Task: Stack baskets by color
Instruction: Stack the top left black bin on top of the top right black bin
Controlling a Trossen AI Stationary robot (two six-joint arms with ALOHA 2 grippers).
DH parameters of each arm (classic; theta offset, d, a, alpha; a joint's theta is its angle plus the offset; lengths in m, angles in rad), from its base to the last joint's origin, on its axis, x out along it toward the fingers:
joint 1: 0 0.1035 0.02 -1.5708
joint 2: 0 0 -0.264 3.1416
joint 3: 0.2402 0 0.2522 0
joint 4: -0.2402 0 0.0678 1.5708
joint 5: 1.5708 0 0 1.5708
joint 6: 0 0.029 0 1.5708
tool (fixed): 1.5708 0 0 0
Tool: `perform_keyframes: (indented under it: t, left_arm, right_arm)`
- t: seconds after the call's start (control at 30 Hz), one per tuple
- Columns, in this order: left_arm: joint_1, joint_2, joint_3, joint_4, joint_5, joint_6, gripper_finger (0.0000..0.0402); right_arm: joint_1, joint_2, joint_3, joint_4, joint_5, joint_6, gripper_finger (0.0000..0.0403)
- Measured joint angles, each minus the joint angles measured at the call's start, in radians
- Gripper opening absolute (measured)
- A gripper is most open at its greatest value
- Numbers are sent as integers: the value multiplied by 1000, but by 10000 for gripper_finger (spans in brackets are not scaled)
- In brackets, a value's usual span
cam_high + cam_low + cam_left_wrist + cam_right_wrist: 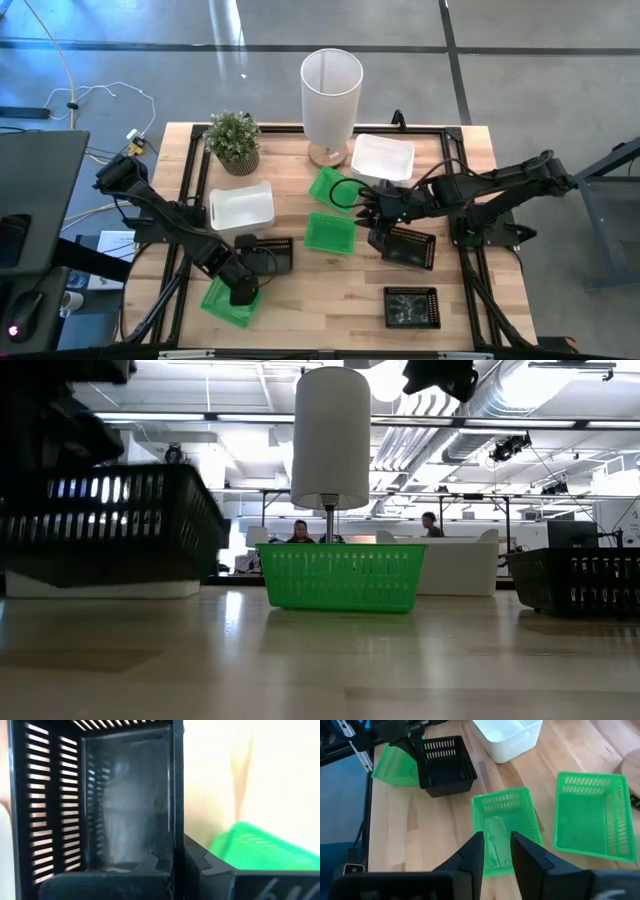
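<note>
Nearest the front edge of the bench [470, 335], at the lower right of the high view, a lone black basket [412, 307] sits flat by itself. At the lower left a front green basket [225, 303] lies at an angle on the front left corner.

Just above it the left claw [243, 290] is clenched on the wall of a held black basket [268, 254]. The left wrist view shows that basket's slatted side right against the camera. In the low view it fills the left side and seems to hang clear of the wood, with a shadow beneath it.

A left white basket [240, 205] lies just behind it, left of centre in the high view.

Near the middle of that view is a centre green basket [330, 232]. The right claw [496, 838] hovers over it, released, fingers [477, 851] apart with nothing between them. A third black basket [408, 246] lies tilted just right of that claw, beneath the right arm.

Farther back, a rear green basket [333, 188] lies just above the centre one. A right white basket [383, 157] sits to its upper right.

At the far edge stand a tall white lamp [331, 92], top centre, and a potted plant [234, 141] to its left.
</note>
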Motion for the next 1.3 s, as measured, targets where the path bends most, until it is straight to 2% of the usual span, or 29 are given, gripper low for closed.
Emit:
perform_keyframes:
  t: [0.27, 0.57, 0.83, 1.0, 1.1, 1.3]
  left_arm:
    - [-8, 0, 74, -4, -44, 71, 0]
    - [-8, 0, 156, -10, -150, 234, 0]
    - [-1, 0, 209, -55, -323, 399, 0]
    - [26, 0, 222, -73, -435, 497, 0]
    - [51, 0, 222, -77, -469, 552, 0]
    - [112, 0, 222, -100, -510, 621, 0]
  right_arm:
    - [20, 0, 0, 72, -7, -13, 83]
    - [20, 0, 0, 159, 29, -69, 83]
    - [20, 0, 0, 191, 127, -91, 89]
    - [14, 0, 0, 191, 101, -196, 104]
    - [3, 0, 0, 195, 101, -195, 102]
    - [-24, 0, 0, 198, 185, -162, 103]
